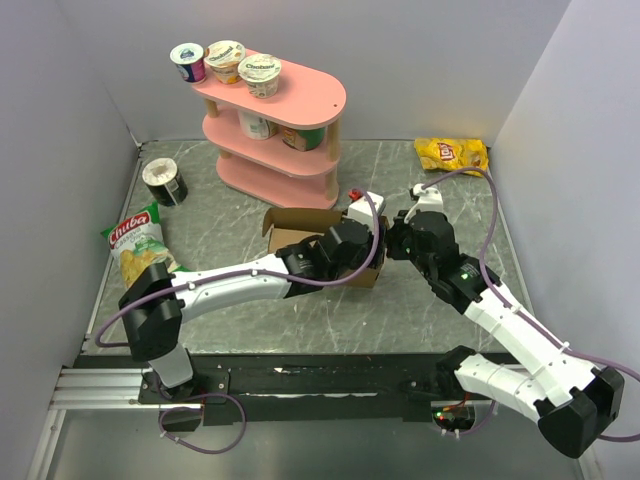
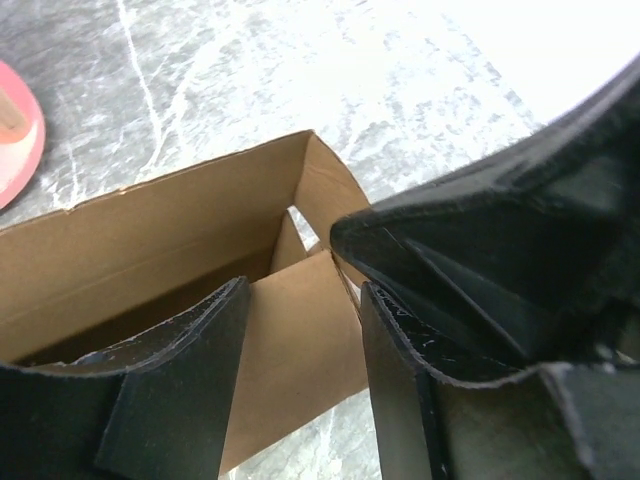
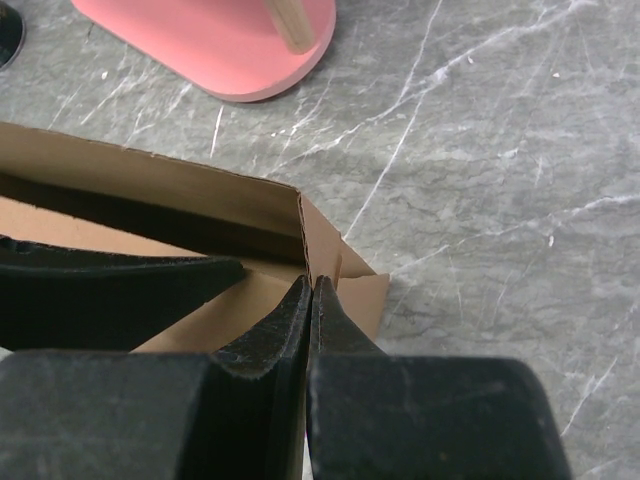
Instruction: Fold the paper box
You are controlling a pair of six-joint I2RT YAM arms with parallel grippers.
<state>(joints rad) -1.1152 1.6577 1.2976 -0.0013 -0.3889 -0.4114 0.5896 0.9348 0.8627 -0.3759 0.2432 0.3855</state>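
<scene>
The paper box (image 1: 300,228) lies in front of the pink shelf (image 1: 290,100), open side up, its long axis running along the shelf's front. From above, the arms hide the box's end. The left wrist view shows the left gripper (image 2: 300,300) partly spread, with an end flap between its fingers. The right wrist view shows the right gripper (image 3: 311,285) pinched tight at the box's corner.

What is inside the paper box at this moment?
Bare cardboard only: walls of the paper box and a folded-in flap, plus one finger of the left gripper reaching in. The floor is dark and mostly covered by that finger, so small contents cannot be ruled out.
</scene>
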